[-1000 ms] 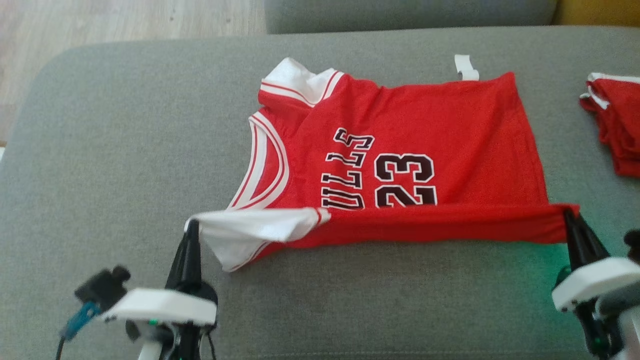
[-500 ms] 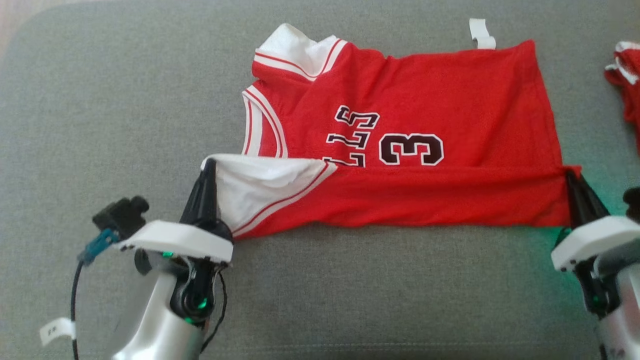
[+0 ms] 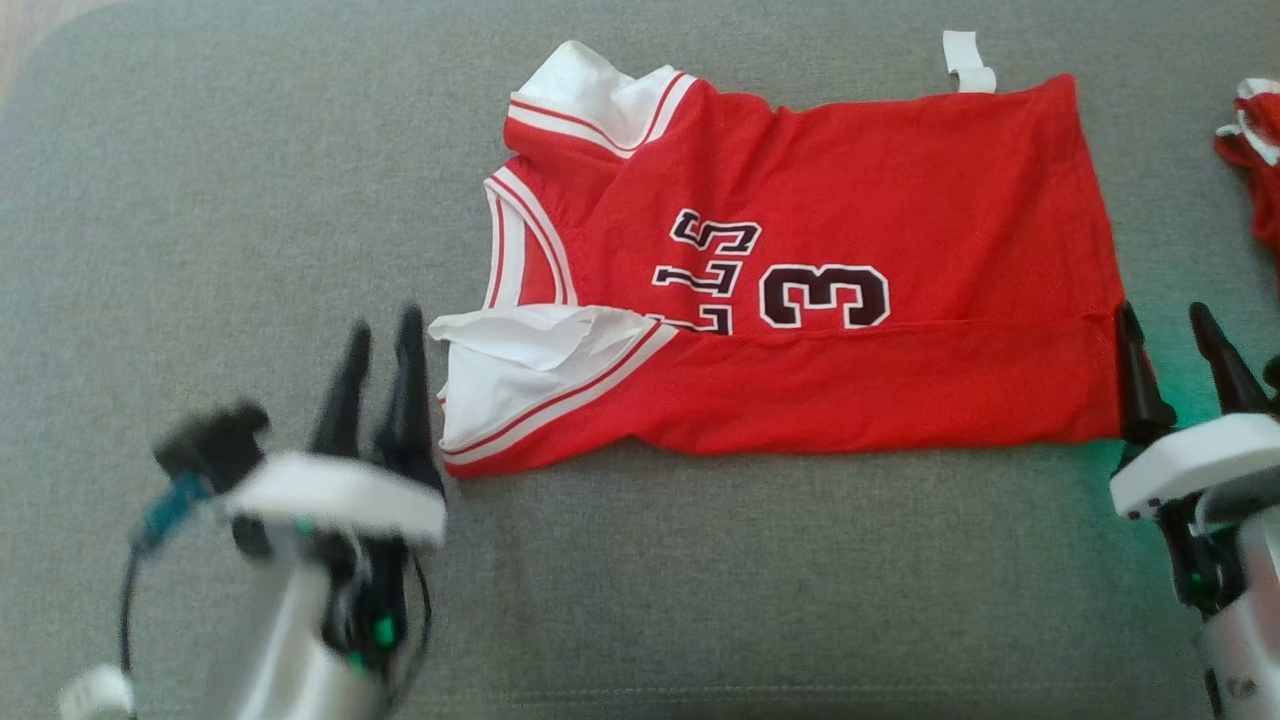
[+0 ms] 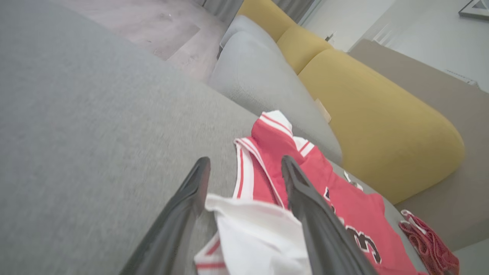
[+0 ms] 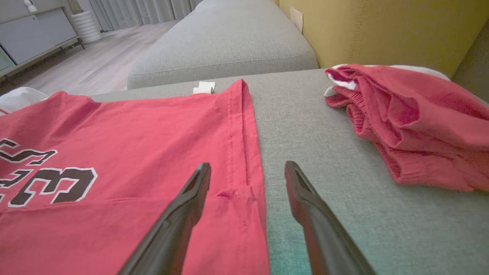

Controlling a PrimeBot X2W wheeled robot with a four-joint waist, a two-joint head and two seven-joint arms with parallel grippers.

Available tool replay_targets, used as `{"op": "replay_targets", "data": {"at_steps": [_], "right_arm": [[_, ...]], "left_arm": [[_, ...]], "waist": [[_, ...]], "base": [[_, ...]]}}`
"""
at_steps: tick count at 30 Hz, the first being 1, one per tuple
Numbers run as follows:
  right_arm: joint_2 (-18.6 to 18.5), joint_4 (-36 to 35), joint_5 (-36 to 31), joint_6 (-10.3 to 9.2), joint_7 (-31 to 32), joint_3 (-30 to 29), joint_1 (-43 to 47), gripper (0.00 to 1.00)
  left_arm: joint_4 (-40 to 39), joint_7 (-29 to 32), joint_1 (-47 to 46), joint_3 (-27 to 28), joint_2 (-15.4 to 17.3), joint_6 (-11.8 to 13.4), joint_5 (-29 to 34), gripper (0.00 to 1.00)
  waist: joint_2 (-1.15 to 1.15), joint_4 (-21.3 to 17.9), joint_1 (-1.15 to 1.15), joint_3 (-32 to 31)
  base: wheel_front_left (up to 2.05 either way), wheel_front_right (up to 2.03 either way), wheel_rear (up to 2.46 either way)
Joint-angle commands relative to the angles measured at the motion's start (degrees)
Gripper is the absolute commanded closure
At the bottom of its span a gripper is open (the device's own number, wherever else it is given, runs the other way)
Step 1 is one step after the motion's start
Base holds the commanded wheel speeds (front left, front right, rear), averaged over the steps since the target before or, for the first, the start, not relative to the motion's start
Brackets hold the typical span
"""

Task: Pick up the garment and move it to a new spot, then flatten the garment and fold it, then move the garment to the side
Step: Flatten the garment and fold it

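A jersey (image 3: 850, 180) lay on a cushion (image 3: 200, 200), near edge folded over. The left gripper (image 3: 383, 322) and right gripper (image 3: 1162, 312) were spread, empty — the crease was best smoothed before refolding.

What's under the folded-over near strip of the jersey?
The folded strip lies over the front of the red jersey. The 3 and cut-off letters show above its edge; print further down is covered.

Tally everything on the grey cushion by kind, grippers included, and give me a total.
Red garments: 2, the jersey and the crumpled red garment
White tags: 1, the white tag at the jersey's far edge
Grippers: 2, the left gripper and the right gripper, both open
Total: 5
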Motion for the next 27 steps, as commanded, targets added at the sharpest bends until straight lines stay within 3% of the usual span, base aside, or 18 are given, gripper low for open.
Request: {"op": "replay_targets", "data": {"at_steps": [1,7,12,21,27], "right_arm": [[-1.16,-2.13,0.43,-0.05,-0.81,0.37,1.21,0.0],[0.08,-5.73,0.44,-0.05,-0.64,-1.22,4.97,0.0],[0.85,-7.75,-0.04,-0.05,0.45,-1.84,5.99,0.0],[0.95,-9.96,-0.95,-0.05,2.06,-2.59,6.25,0.0],[1.45,-10.44,-1.29,-0.05,2.09,-3.48,7.02,0.0]], "left_arm": [[-1.69,-0.3,2.9,1.13,0.45,-0.05,0.57,0.0],[-3.58,0.72,10.6,-2.72,0.55,0.55,2.41,0.0],[-1.87,1.0,8.72,-3.21,1.06,1.9,3.91,0.0],[4.41,4.14,5.27,-4.26,1.7,1.95,3.91,0.0],[2.94,2.1,6.27,-3.01,1.63,2.75,3.55,0.0]], "waist": [[0.0,-0.16,0.0,-0.23],[0.0,-0.39,0.0,-0.35],[0.0,-0.6,0.0,-0.14],[0.0,-1.68,0.0,-0.28],[0.0,-1.87,0.0,-0.39]], "base": [[0.0,0.0,0.0],[0.0,0.0,0.0],[0.0,0.0,0.0],[0.0,0.0,0.0],[0.0,0.0,0.0]]}}
